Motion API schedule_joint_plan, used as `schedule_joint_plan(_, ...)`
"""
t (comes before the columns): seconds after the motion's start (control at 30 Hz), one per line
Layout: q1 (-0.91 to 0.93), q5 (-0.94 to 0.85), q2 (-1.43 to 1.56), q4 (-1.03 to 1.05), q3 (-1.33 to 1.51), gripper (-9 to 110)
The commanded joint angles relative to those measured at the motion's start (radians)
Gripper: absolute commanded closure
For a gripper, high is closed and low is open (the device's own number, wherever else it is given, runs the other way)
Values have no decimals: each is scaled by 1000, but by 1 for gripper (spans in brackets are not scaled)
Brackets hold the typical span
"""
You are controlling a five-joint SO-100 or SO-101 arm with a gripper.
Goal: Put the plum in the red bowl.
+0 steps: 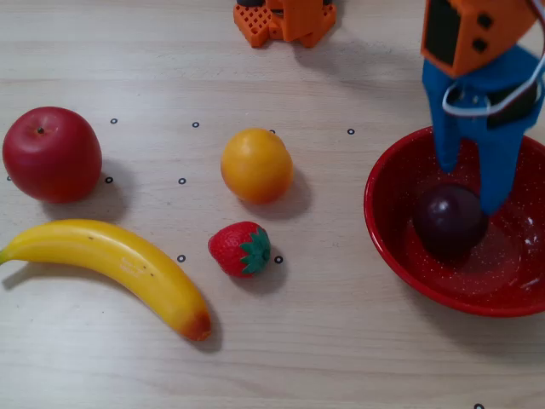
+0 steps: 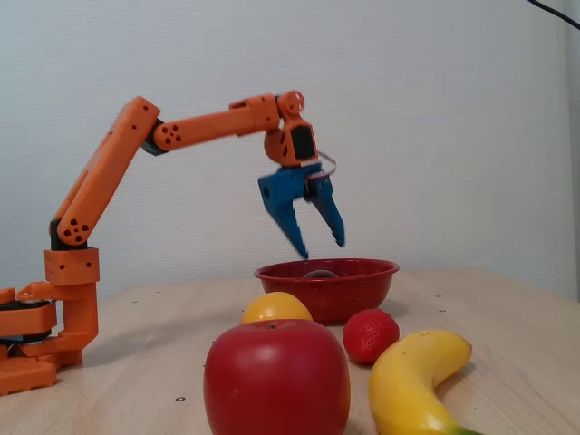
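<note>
We see one blue two-finger gripper on one orange robot arm. Its two fingers are spread wide apart and hold nothing. In the side fixed view the gripper hangs just above the bowl, with its tips pointing down and not touching the rim.

Right under the fingers sits one small, shiny, dark purple round plum. It lies inside the one big, round, shiny red bowl with tiny white dots. In the top fixed view the plum rests on the bowl's floor, between the two fingertips. In the side fixed view the red bowl hides almost all of the plum.

Outside the bowl we count four more fruits, one of each. There is one round orange fruit, near the middle of the table. Just below it in the top view is one small red strawberry with a green leaf cap. Further left lies one long yellow banana. Above the banana sits one big bright red apple. None of these four touch each other.

Everything stands on one pale wooden table with small black ring marks on it. Behind the table is a plain white wall.
</note>
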Motion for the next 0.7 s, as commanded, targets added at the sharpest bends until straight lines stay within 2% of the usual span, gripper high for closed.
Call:
schedule_joint_plan(0.0,-51,-31,252,-25,-60,96)
schedule_joint_plan(0.1,-95,-35,356,11,-18,101)
schedule_joint_plan(0.33,-222,-34,641,25,192,101)
schedule_joint_plan(0.67,-486,61,1144,-187,877,101)
